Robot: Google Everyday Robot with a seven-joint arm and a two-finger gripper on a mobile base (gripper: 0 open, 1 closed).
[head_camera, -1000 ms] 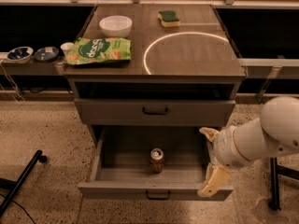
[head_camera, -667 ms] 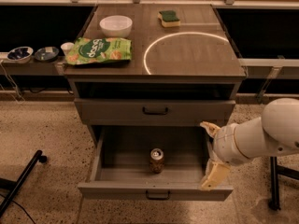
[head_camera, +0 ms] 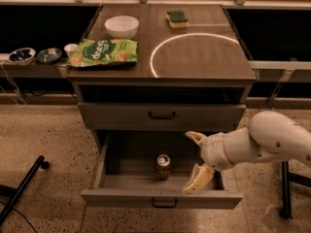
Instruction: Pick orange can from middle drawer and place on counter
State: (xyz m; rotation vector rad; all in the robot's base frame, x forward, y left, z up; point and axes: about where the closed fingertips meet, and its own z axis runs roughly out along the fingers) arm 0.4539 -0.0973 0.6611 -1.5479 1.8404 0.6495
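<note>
One orange can [head_camera: 163,167] stands upright in the open middle drawer [head_camera: 160,198]. Your hand [head_camera: 197,159] is over the drawer, near the can, fingers [head_camera: 199,178] spread wide, holding nothing.

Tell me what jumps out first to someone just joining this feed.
The open claw hangs over the right side of the pulled-out middle drawer. Just left of it, the orange can stands upright, untouched. On the counter sit a bright white circle and a green snack bag.
</note>
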